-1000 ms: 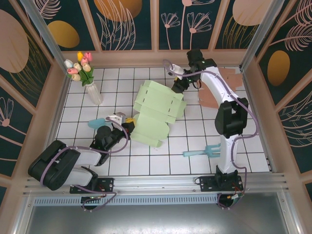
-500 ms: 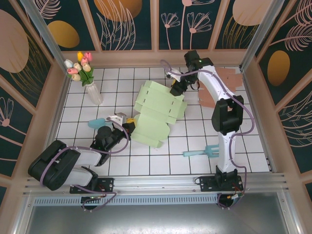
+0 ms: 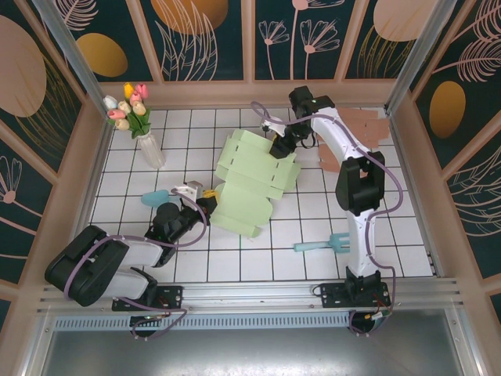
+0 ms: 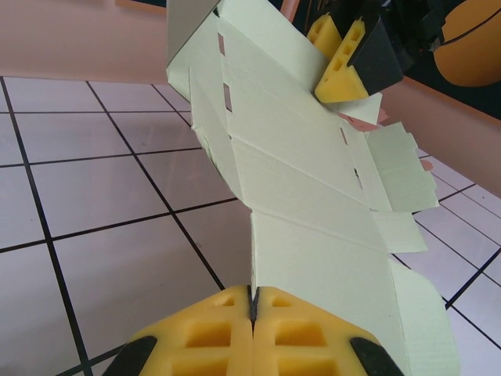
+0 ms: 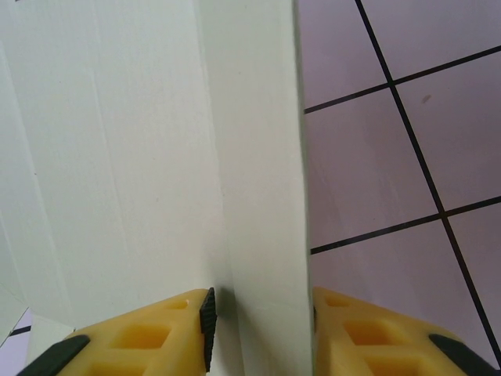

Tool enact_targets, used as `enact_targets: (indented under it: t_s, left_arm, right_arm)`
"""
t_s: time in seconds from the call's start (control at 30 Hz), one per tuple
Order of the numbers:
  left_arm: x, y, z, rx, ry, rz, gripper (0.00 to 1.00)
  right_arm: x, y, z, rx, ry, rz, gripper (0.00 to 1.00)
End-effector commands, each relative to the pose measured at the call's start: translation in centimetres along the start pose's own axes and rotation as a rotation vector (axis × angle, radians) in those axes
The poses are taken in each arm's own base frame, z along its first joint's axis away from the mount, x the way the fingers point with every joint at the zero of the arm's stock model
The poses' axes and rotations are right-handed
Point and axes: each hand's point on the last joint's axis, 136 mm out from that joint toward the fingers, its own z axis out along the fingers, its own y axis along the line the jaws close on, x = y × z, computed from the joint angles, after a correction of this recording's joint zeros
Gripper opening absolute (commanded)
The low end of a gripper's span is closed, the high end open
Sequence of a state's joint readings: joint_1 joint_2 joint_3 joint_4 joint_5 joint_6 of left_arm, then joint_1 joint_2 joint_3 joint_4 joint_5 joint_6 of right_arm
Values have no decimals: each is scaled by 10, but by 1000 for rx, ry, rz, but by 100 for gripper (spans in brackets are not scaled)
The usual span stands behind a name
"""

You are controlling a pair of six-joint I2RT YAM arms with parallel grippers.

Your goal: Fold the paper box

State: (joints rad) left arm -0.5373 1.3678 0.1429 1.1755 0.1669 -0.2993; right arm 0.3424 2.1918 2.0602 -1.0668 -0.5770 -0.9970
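Observation:
The light green paper box point(image 3: 250, 176) lies partly unfolded in the middle of the tiled table, its panels rising toward the far side. My left gripper point(image 3: 205, 200) is at its near left corner. In the left wrist view that gripper point(image 4: 253, 301) is shut on the thin edge of a box panel point(image 4: 297, 180). My right gripper point(image 3: 278, 145) reaches down at the box's far right edge. In the right wrist view its jaws point(image 5: 262, 313) stand on either side of an upright green flap point(image 5: 258, 196), the right pad against it and a thin gap at the left pad.
A glass vase of tulips point(image 3: 145, 133) stands at the far left. Brown cardboard blanks point(image 3: 352, 137) lie at the far right by the wall. A teal fork-shaped tool point(image 3: 321, 244) lies near the right arm's base, and a teal object point(image 3: 154, 196) sits by the left gripper.
My right gripper has moved left onto the box's far right edge and its jaws have narrowed around the flap. The left gripper has kept its hold and place.

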Motion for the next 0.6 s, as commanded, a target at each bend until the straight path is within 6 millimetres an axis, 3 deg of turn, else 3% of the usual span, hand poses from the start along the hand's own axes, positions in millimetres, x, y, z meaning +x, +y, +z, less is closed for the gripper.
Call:
enact_targets:
  t_s: [0.0, 0.3, 0.57]
  left_arm:
    - [-8, -2, 1, -4, -28, 19, 0]
    - [-6, -1, 2, -9, -18, 14, 0]
    - [-4, 1, 4, -16, -8, 11, 0]
  right_arm:
    - [0, 11, -5, -23, 6, -16, 34]
    - [-2, 17, -20, 14, 6, -29, 25]
    - [-3, 25, -32, 35, 2, -45, 26]
